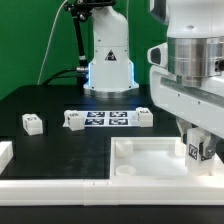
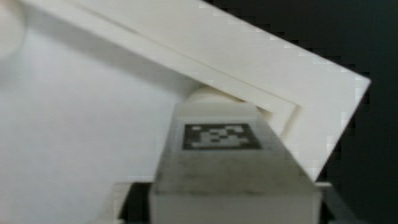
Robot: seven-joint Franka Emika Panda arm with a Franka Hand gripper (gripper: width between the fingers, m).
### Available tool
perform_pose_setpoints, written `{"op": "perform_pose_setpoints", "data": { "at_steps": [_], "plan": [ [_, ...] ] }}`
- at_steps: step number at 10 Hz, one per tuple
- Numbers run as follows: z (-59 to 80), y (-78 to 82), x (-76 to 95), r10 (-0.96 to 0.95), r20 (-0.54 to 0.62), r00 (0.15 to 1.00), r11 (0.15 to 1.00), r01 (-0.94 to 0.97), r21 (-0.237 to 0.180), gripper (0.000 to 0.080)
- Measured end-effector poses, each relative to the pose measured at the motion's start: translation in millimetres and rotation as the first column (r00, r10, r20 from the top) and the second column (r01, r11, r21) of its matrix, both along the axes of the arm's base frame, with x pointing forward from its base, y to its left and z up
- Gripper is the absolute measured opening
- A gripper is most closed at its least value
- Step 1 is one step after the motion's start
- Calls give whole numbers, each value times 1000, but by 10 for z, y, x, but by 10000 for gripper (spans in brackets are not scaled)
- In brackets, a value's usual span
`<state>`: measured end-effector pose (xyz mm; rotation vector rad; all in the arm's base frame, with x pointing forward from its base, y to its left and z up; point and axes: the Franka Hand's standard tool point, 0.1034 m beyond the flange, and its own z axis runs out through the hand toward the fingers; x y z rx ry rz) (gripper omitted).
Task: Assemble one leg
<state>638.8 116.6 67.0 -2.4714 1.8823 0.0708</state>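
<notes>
My gripper (image 1: 198, 150) is shut on a leg (image 1: 196, 150), a small white block with a black-and-white tag, and holds it at the right corner of the large white panel (image 1: 140, 160). In the wrist view the leg (image 2: 222, 140) stands between my fingers with its tag toward the camera and its far end at the panel's raised corner rim (image 2: 267, 80). Three more legs lie on the black table in the exterior view: one at the left (image 1: 32, 123), one (image 1: 73, 119) and one (image 1: 144, 116) at the ends of the marker board.
The marker board (image 1: 108, 119) lies flat in the middle of the table. The robot base (image 1: 108, 60) stands behind it. A white rim piece (image 1: 5, 152) shows at the exterior view's left edge. A green backdrop closes the back.
</notes>
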Motion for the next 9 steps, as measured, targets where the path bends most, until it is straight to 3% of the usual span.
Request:
{"op": "perform_pose_setpoints", "data": {
  "at_steps": [1,2,3,5,6,9],
  "plan": [
    [-2,-2,0,-40,-2,999,999,40,-1,292],
    [-3,0,0,-25,-1,1000,1000,25,-1,369],
    [-3,0,0,-15,0,1000,1000,15,-1,369],
    [-4,10,-3,12,1,1000,1000,-12,0,620],
    [-14,38,-10,41,7,999,999,-41,-3,620],
    [-21,89,-42,435,8,900,900,-435,-8,648]
  ]
}}
